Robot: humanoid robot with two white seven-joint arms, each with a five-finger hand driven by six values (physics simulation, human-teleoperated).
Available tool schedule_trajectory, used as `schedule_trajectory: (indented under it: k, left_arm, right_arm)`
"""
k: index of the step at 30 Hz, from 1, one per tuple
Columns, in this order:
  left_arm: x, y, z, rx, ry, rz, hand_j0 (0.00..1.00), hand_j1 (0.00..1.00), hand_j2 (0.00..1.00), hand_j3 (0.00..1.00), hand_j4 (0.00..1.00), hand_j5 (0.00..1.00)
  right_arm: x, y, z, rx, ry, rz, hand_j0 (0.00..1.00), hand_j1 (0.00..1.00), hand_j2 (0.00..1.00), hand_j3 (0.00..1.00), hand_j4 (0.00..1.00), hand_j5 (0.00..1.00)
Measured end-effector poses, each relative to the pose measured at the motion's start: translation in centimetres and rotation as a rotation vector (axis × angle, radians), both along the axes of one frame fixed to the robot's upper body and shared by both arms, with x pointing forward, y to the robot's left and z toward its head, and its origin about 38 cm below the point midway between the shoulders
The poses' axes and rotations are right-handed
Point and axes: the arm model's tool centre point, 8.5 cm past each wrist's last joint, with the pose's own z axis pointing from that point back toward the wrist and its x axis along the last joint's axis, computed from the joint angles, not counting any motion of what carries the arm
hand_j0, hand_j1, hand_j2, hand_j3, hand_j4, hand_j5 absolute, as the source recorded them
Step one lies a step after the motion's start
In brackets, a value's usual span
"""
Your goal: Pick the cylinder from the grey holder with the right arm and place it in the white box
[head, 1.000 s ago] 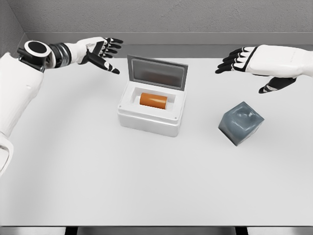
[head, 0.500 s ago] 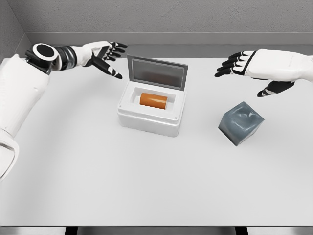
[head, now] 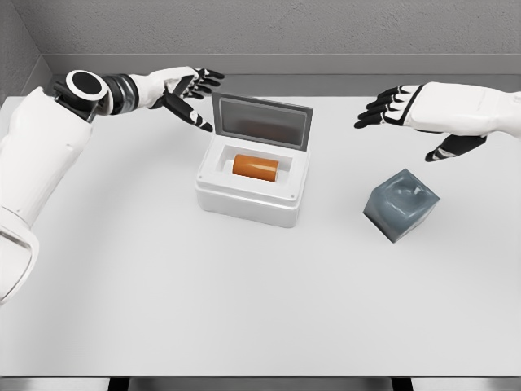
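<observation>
White table (head: 163, 309), unmarked white box (head: 244, 199)

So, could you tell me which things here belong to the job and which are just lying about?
Part of the job:
- orange cylinder, already lying in the white box
- grey holder, empty
- right hand, open

Not part of it:
- left hand, open, beside the lid
- table
</observation>
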Motion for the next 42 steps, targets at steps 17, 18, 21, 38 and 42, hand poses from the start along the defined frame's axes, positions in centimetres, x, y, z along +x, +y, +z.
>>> schedule_trajectory:
  k: [17,18,21,38,42]
  left_arm:
    - [-0.4,0.9,1.3,-0.003,-0.052,-0.031,1.00,1.00,1.00,1.00,1.00,1.00]
    - [-0.5,0.9,1.5,-0.003,-0.055,-0.033,1.00,1.00,1.00,1.00,1.00,1.00]
    - [-0.5,0.8,1.5,0.002,-0.057,-0.041,1.00,1.00,1.00,1.00,1.00,1.00]
    - [-1.8,0.8,1.3,0.011,-0.071,-0.094,1.00,1.00,1.00,1.00,1.00,1.00]
    - [-2.3,1.1,1.7,0.007,-0.077,-0.116,1.00,1.00,1.00,1.00,1.00,1.00]
  right_arm:
    - [0.1,-0.1,0.0,0.006,0.005,-0.005,1.00,1.00,1.00,1.00,1.00,1.00]
    - [0.1,-0.1,-0.1,0.006,0.005,-0.005,1.00,1.00,1.00,1.00,1.00,1.00]
    - [0.2,-0.2,-0.1,0.005,0.006,-0.008,1.00,1.00,1.00,1.00,1.00,1.00]
    - [0.3,-0.2,-0.2,0.004,0.009,-0.011,1.00,1.00,1.00,1.00,1.00,1.00]
    - [0.3,-0.2,-0.2,0.005,0.009,-0.010,1.00,1.00,1.00,1.00,1.00,1.00]
